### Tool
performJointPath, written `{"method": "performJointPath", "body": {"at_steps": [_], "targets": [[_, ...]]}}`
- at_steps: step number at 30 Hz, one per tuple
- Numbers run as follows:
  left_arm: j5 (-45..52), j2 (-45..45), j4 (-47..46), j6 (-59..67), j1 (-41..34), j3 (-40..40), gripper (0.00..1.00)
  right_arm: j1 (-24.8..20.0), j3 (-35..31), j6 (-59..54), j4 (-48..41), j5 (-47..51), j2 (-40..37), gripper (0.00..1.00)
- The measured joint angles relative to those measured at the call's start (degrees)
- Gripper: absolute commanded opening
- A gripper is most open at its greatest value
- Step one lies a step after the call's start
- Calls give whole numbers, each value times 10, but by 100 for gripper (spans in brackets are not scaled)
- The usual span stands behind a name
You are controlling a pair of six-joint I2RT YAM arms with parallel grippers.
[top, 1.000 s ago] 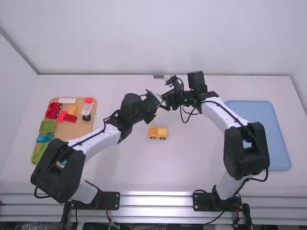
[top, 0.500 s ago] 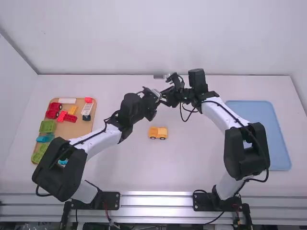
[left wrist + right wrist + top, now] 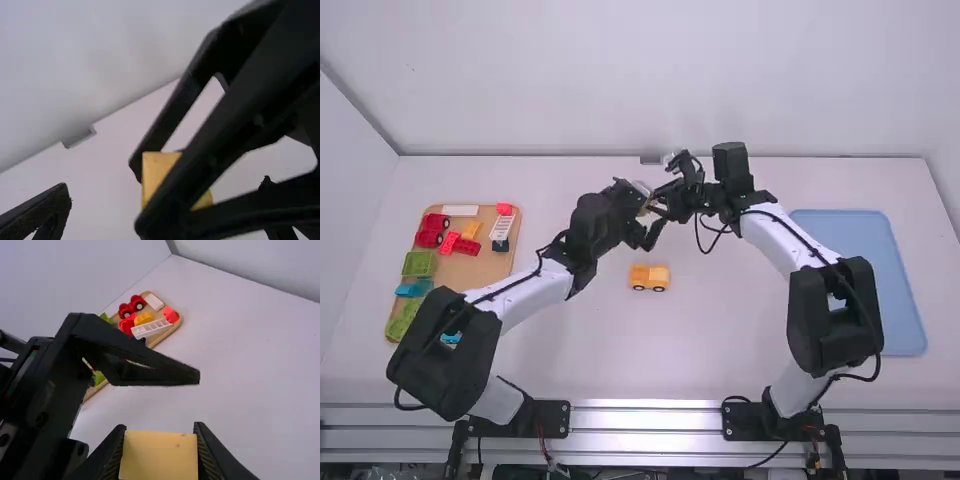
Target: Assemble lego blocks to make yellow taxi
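Observation:
Near the middle of the high view, my left gripper (image 3: 646, 213) and right gripper (image 3: 662, 207) meet above the table. A yellow block (image 3: 159, 455) is clamped between the fingers of my right gripper (image 3: 160, 432). My left gripper (image 3: 167, 184) is open, its fingers wide apart around the yellow block (image 3: 154, 172) and the right gripper's fingers. A dark finger of the left gripper crosses the right wrist view beyond the block. On the table below stands a yellow-orange car body (image 3: 650, 278) with dark wheels.
At the left, a wooden tray (image 3: 507, 262) holds red, green, blue, white and yellow pieces. A flat blue tray (image 3: 900, 290) lies at the right, beside the right arm. The back wall rises behind the table.
My left gripper has opened, its fingers spreading apart near the right gripper. The right arm has barely moved, and the car body has stayed put.

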Motion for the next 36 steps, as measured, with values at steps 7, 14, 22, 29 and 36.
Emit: {"method": "performJointPath", "body": {"at_steps": [7,14,22,29,36], "targets": [[217,-1,-71,-11,97,21,99,-23,13,-77,-75,-9,0,27],[486,-1,-81,16,201,61,99,-16,84,-209,-215,-40,0,24],[621,4,-177,124,196,62,99,31,135,-358,-306,-50,0,24],[638,5,-184,161,193,61,99,38,135,-392,-306,-64,0,24],[636,5,-184,165,193,61,92,38,135,-403,-304,-93,0,24]]}}
